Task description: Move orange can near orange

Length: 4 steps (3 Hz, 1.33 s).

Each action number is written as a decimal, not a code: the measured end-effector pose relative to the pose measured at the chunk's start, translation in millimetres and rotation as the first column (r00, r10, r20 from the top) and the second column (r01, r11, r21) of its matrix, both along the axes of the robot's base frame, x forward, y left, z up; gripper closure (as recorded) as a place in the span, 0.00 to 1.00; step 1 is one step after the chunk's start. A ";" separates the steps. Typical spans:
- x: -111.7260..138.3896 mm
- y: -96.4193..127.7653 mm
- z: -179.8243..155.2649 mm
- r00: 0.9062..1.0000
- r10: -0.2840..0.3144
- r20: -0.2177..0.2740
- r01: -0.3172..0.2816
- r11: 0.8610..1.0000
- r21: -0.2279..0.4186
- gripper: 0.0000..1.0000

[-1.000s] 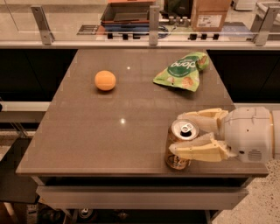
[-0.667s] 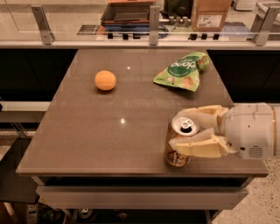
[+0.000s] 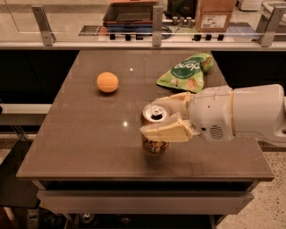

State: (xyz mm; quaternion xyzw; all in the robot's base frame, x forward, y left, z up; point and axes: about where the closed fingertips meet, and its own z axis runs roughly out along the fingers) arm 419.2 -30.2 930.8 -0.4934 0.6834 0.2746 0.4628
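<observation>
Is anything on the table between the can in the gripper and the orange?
Nothing visible does. The gripper, over the middle of the table, is shut on the orange can; the orange lies farther back and left across bare surface. The green snack bag sits behind the can, to the right, off that line.

Room's pretty dim. The main thing is a grey-brown table (image 3: 80,147) with a glossy top catching a couple of small light spots. Behind the table there's a glass rail on metal posts (image 3: 156,20), and past that a cardboard box (image 3: 213,15) and a dark tray (image 3: 129,13). Speckled floor (image 3: 268,205) shows at the table's front right. The gripper (image 3: 152,117) is over the middle of the table, clamped on the orange can (image 3: 155,145).
</observation>
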 end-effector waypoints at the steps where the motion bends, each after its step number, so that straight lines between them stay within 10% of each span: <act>1: 28.8 9.6 4.1 0.999 -0.023 0.027 0.023 1.000 -0.001 1.00; 4: 157.3 31.0 2.5 0.988 -0.134 0.076 0.135 0.991 -0.017 1.00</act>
